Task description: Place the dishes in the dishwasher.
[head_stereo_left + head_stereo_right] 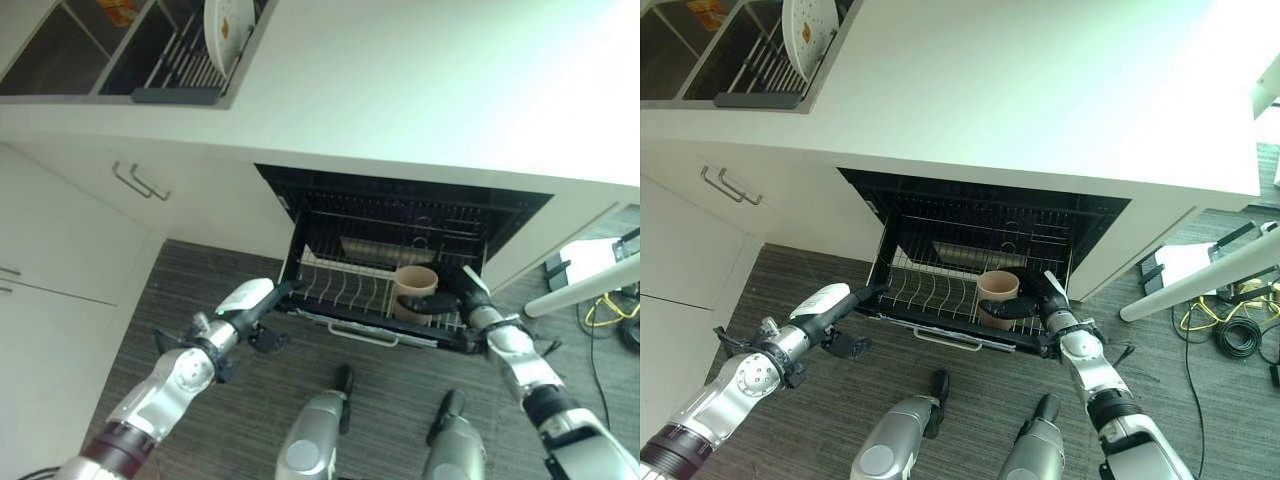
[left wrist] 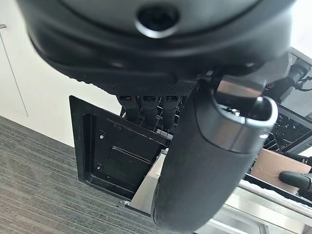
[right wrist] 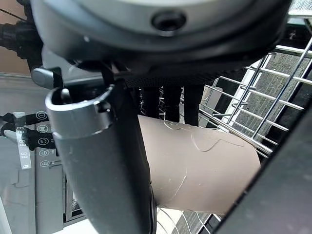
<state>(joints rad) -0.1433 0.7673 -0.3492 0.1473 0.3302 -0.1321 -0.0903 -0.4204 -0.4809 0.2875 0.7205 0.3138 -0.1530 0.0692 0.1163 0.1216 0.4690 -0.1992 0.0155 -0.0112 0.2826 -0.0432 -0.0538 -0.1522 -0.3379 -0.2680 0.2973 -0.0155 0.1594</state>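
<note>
Holding a tan cup (image 1: 997, 297) upright in the pulled-out dishwasher rack (image 1: 930, 290), the right hand (image 1: 1028, 296) has fingers and thumb wrapped round the cup's side, probably to steady it on the wires before letting go. Left hand (image 1: 830, 305) sits at the rack's near left corner, fingers straight and laid against the dark frame, gripping nothing; likely bracing the rack out. White plate (image 1: 228, 28) stands in a drying rack (image 1: 180, 60) in the sink (image 1: 420, 90), well apart, not yet loaded. Right wrist view shows the thumb lying across the cup wall with wires just behind; head views give the cup's rim and body beside the hand.
</note>
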